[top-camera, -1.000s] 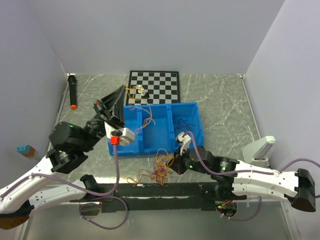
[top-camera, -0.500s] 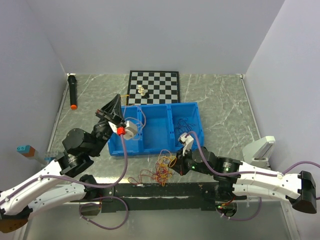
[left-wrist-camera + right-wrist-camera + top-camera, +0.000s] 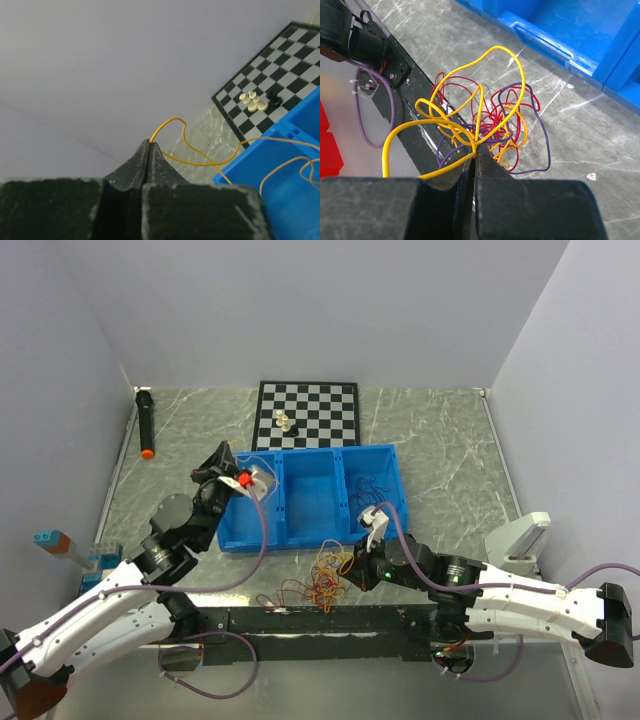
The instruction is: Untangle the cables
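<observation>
Only the two dark, scuffed fingertips of the left tool (image 3: pixel 150 144) showed in its wrist view, the rest being cut off at the lower edge. From above it read as a black wedge over the left end of the blue plastic bin (image 3: pixel 300 536), too small there to judge. The thin yellow cable (image 3: pixel 173 118) it gripped ran off the right edge of the frame, so its far end could not be made out. A few dark strands (image 3: pixel 375 485) lay in the bin's right-hand compartment, too fine to tell apart.

The left tool's jaws were pressed together, pinching the yellow cable at their very tip. The cable arched up and looped down over the bin's rim. The right tool (image 3: pixel 474 156) was likewise closed, clamped on a yellow strand at the near edge of the bunch of thin yellow, red and dark purple cables (image 3: pixel 487 120). That bunch lay on the surface just in front of the bin's near wall, its lower part hidden behind the right tool's fingers.

The cables were glossy, springy loops, knotted loosely together. The surface (image 3: pixel 440 440) was grey-green with pale marble veining. Behind the bin lay a flat black-and-white chequered board (image 3: pixel 320 405) carrying small cream chess pieces (image 3: pixel 252 101) and one dark piece (image 3: pixel 274 98).
</observation>
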### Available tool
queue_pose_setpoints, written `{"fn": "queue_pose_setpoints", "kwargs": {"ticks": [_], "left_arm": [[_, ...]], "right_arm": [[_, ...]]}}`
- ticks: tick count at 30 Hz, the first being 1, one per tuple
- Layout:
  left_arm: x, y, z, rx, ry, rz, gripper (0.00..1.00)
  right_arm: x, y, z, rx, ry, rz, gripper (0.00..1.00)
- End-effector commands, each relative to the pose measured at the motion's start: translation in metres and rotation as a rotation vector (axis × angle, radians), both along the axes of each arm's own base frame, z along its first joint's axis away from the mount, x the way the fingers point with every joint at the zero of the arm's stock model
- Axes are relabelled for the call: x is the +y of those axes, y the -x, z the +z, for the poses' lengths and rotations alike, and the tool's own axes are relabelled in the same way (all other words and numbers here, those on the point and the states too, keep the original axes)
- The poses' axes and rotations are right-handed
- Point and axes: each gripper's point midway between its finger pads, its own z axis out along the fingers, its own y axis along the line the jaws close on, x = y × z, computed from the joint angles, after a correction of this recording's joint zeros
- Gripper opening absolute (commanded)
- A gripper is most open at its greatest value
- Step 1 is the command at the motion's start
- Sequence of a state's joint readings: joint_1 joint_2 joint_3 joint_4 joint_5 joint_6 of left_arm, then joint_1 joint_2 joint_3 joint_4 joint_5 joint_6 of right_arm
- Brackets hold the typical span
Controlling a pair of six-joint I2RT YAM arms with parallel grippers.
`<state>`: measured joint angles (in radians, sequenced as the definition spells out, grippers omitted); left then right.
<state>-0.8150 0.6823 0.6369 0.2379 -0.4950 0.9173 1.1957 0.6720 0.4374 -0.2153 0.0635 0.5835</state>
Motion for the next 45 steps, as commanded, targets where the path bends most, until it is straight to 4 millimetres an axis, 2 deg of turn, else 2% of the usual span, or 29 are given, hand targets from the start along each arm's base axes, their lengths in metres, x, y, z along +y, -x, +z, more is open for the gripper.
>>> {"fn": "queue_pose_setpoints", "kwargs": {"ticks": [1, 4, 16, 21, 24, 26, 29, 35, 42, 45], "left_arm": [[0.014, -0.015, 0.000, 0.060, 0.130, 0.075, 0.01], [0.015, -0.019, -0.006, 0.092, 0.130, 0.087, 0.01], [0.022, -0.025, -0.011, 0.112, 0.158, 0.150, 0.01], [0.044, -0.025, 0.004, 0.099, 0.280, 0.231, 0.01], [0.060, -0.015, 0.031, -0.014, 0.330, 0.249, 0.01], [0.066, -0.010, 0.043, -0.025, 0.373, 0.246, 0.01], [0.072, -0.006, 0.048, -0.017, 0.424, 0.251, 0.01], [0.069, -0.003, 0.042, 0.015, 0.445, 0.218, 0.01], [0.036, -0.010, 0.018, 0.126, 0.388, 0.088, 0.01], [0.029, -0.015, 0.009, 0.152, 0.370, 0.074, 0.01]], "right_arm": [[0.001, 0.001, 0.005, -0.001, -0.026, -0.006, 0.00], [0.001, 0.001, 0.004, 0.000, -0.028, -0.006, 0.00], [0.004, -0.001, 0.007, -0.010, -0.025, -0.003, 0.00], [0.005, 0.000, 0.006, -0.005, -0.027, 0.001, 0.00], [0.004, 0.001, 0.005, -0.005, -0.026, 0.003, 0.00], [0.005, 0.001, 0.005, -0.005, -0.025, 0.007, 0.00], [0.007, 0.001, 0.003, -0.001, -0.025, 0.010, 0.00], [0.008, 0.003, 0.000, 0.011, -0.026, 0.013, 0.00], [0.007, 0.003, -0.002, 0.017, -0.026, 0.008, 0.00], [0.008, 0.003, -0.002, 0.019, -0.029, 0.005, 0.00]]}}
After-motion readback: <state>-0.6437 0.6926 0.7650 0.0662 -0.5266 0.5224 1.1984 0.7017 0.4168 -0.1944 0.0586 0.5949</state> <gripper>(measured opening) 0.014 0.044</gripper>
